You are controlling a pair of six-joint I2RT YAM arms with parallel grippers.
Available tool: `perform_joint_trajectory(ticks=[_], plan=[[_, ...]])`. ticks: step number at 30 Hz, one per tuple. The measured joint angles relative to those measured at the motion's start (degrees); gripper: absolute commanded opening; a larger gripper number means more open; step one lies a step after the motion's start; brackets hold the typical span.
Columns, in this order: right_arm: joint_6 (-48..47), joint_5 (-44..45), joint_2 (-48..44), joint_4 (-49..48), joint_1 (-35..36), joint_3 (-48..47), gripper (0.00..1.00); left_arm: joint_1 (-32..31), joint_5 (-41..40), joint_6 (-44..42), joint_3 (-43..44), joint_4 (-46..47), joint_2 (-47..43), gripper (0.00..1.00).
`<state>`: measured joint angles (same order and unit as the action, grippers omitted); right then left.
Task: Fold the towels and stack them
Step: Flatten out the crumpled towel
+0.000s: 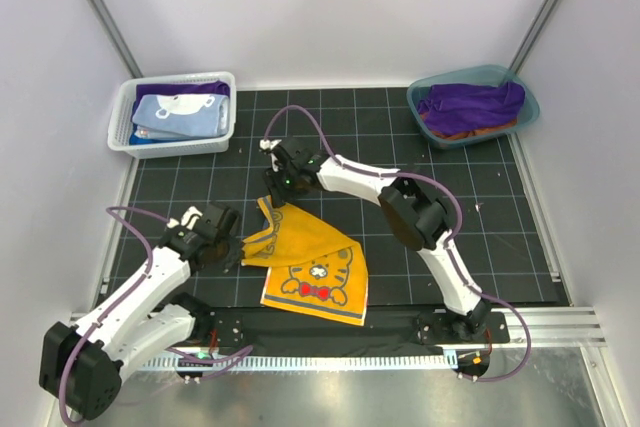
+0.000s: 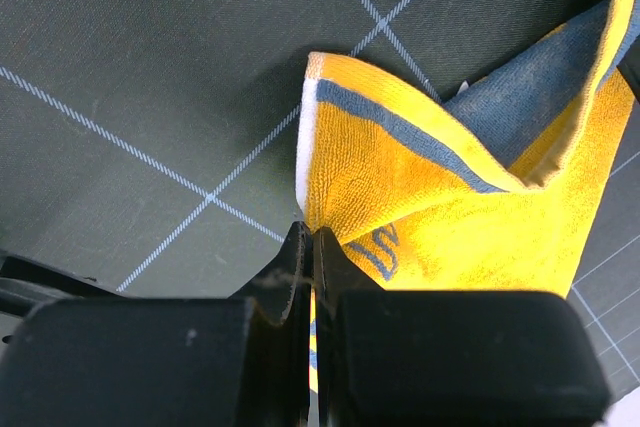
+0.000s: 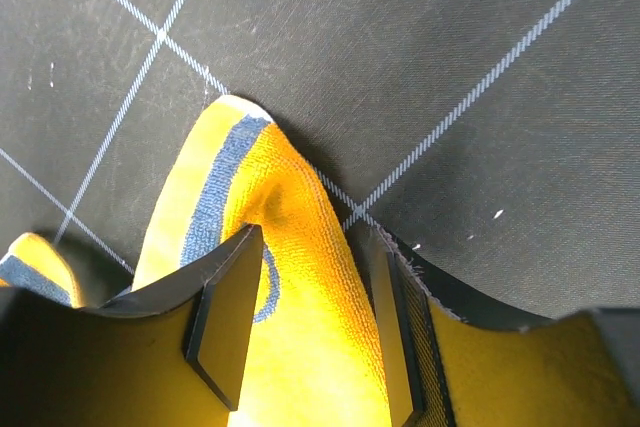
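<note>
Left arm [image 1: 140, 292] and right arm [image 1: 440, 247]: white shells, black joints, thin purple cables [image 1: 296, 108] looping alongside. Chunky black bases [image 1: 75, 372] along bottom of frame. Left end effector [image 2: 312, 247], right end effector [image 3: 315, 247]: matte black angular fingers.

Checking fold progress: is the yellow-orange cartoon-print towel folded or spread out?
Partly folded: the yellow-orange towel's far part is bunched and doubled over, its near part lies flat, print up, two corners raised, one pinched by the left gripper, one straddled by the open right gripper.

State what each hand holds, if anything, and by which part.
The left hand pinches the yellow-orange towel by its edge beside a corner. The right hand holds nothing: its jaws stand open astride the towel's raised far corner.
</note>
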<state>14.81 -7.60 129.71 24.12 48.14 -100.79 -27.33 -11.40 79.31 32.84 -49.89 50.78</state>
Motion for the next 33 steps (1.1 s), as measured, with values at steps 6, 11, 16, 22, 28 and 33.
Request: perform_joint_trajectory(ticks=[6,11,16,22,28,33], plan=[[-1.66,2.73,1.4,2.73,0.7,-2.4,0.04,0.0,0.04,-0.24,0.02,0.72,0.15,0.0],[1.03,10.56,-0.46,3.17,0.57,-0.17,0.01,0.0,-0.09,-3.76,3.72,1.84,3.48,0.0],[5.05,22.27,-10.43,6.03,-3.06,9.44,0.01,0.81,0.68,-12.76,15.47,5.9,13.25,0.0],[8.02,37.68,-25.92,7.58,-5.51,13.55,0.05,2.14,4.07,-24.65,31.95,11.85,31.01,0.0],[8.13,41.4,-22.25,6.82,-6.14,11.32,0.1,4.81,9.18,-31.5,37.03,14.53,46.47,0.0],[9.05,39.08,-12.22,6.54,-7.96,15.13,0.11,6.1,14.01,-34.97,38.16,15.41,57.46,0.0]])
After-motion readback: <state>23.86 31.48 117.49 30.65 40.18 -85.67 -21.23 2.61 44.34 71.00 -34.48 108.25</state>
